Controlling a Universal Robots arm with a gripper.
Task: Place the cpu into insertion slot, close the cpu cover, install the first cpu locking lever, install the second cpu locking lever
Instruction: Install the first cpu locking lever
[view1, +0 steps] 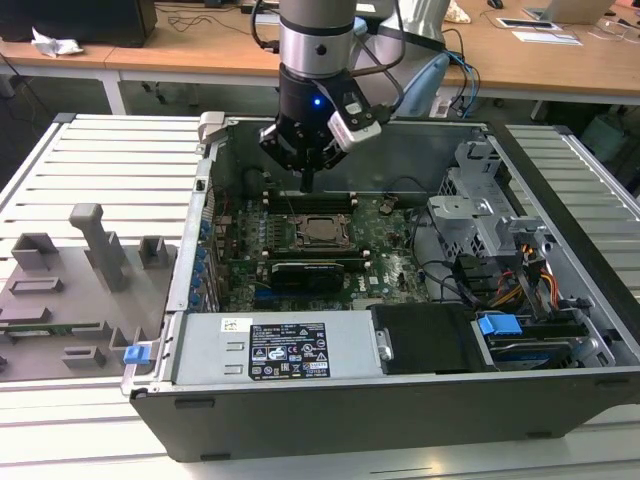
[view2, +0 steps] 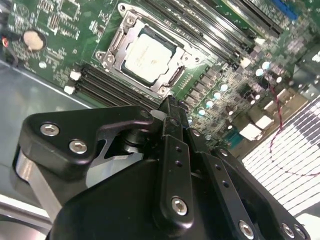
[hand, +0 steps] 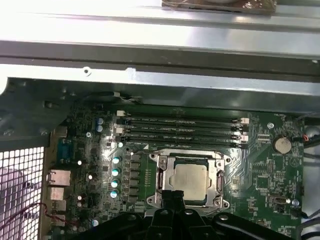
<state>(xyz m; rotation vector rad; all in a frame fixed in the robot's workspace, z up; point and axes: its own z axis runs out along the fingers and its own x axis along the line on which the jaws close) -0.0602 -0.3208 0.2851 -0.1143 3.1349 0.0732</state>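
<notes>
Above the insertion slot (hand: 189, 181), where the cpu (hand: 189, 180) already lies seated under the closed cpu cover (hand: 216, 176), the gripper (view2: 170, 107) hangs clenched and empty, fingertips together, seemingly poised to press a locking lever.

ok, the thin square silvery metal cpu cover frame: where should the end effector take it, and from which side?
Probably by an outer rim edge of the thin square silvery metal cpu cover frame, coming straight down from above. It lies flat around the pale silvery square cpu, so only the thin rim offers a pinch.
</notes>
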